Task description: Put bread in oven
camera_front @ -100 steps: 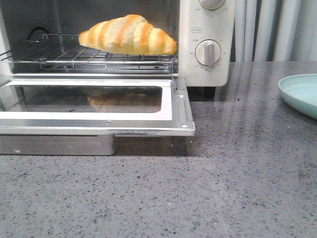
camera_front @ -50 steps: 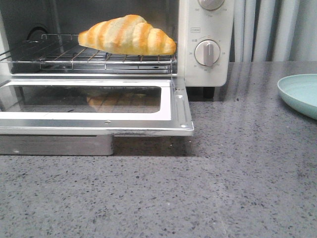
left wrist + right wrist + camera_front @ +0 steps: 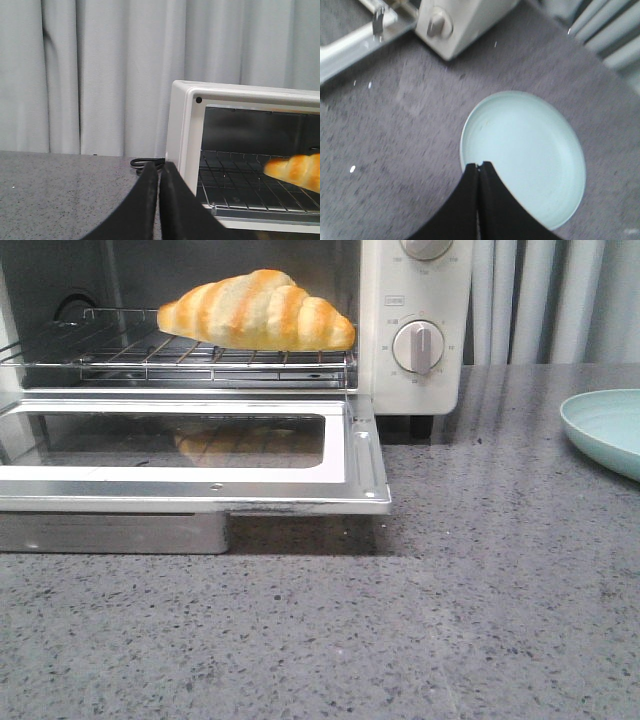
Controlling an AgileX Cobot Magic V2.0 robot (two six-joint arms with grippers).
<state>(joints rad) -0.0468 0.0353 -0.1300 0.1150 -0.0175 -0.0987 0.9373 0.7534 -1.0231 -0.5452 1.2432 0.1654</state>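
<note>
Nothing of note has shifted across the last second in the front view: the bread (image 3: 258, 310) sat on the wire rack (image 3: 200, 358) then and sits there now, at most a hair further left.

Front view: the bread lies in the upper middle of the frame, its right tip close to the rack's right end beside the oven (image 3: 415, 330) control panel. The drop-down door (image 3: 190, 455) lies flat and open, filling the left half of the frame, its front edge and right corner jutting out over the grey speckled countertop (image 3: 420, 620). A faint reflection of the bread shows in the door glass. The lower half of the frame is bare countertop. A pale green plate (image 3: 605, 430) is cut by the right edge, well apart from the door corner. Pale curtains (image 3: 550, 300) hang at the upper right. Neither arm appears.

Left wrist view: the left gripper (image 3: 160, 200) at the bottom centre has its black fingers pressed together with nothing between them. It sits just outside the oven's left wall, over the countertop. The bread's tip pokes in at the right edge, on the rack. A black cable (image 3: 145, 162) lies by the oven's back corner, and curtains fill the background.

Right wrist view: the right gripper (image 3: 479, 200) is likewise closed and empty, its tips over the near rim of the plate. The oven's dial corner and the door edge sit at the upper left, with open countertop between.
</note>
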